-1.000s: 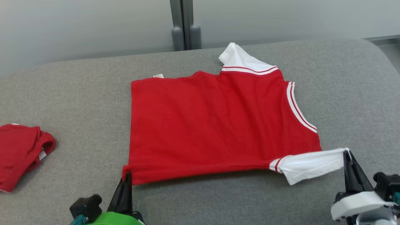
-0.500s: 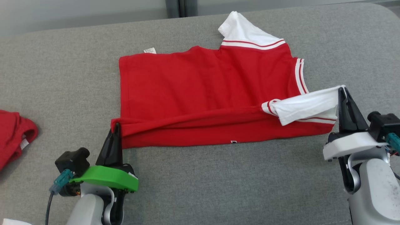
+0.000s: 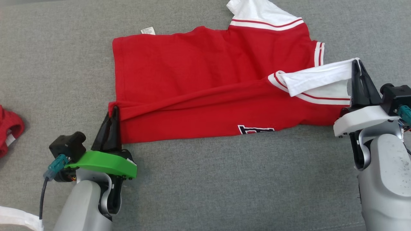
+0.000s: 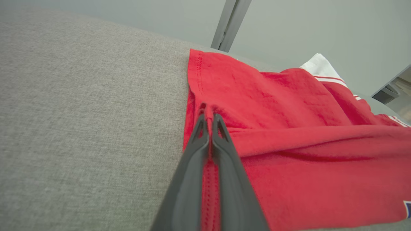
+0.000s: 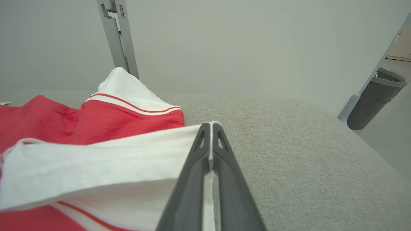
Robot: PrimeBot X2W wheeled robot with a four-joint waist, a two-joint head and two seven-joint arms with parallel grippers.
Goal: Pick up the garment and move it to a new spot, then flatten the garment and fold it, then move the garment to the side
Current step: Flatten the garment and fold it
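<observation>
The red shirt (image 3: 199, 73) lies across the middle of the grey cushion (image 3: 224, 179), with its near side folded up over itself. A small white label (image 3: 147, 30) pokes out from its far edge at about 11 o'clock, and the print on it is too small to read. On the near layer, at about 5 o'clock, a dark printed mark (image 3: 255, 129) with white edging is cut off by the fold at the near edge and cannot be read.

The left gripper (image 3: 114, 110) comes up from 7 o'clock with its fingers pointing to 12, pinched tight on the shirt's red hem corner. The right gripper (image 3: 356, 62) comes up from 4 o'clock. It is pinched tight on the end of a white sleeve (image 3: 318, 78) and holds it raised over the shirt's 3 o'clock side.

At 9 o'clock a red cloth bundle (image 3: 9, 128) sits at the picture's edge, well apart from the shirt. Grey cushion stretches between the two arms at 6 o'clock. In the right wrist view the cushion's rounded edge falls away at 3 o'clock, and a dark bin (image 5: 372, 99) stands beyond it.
</observation>
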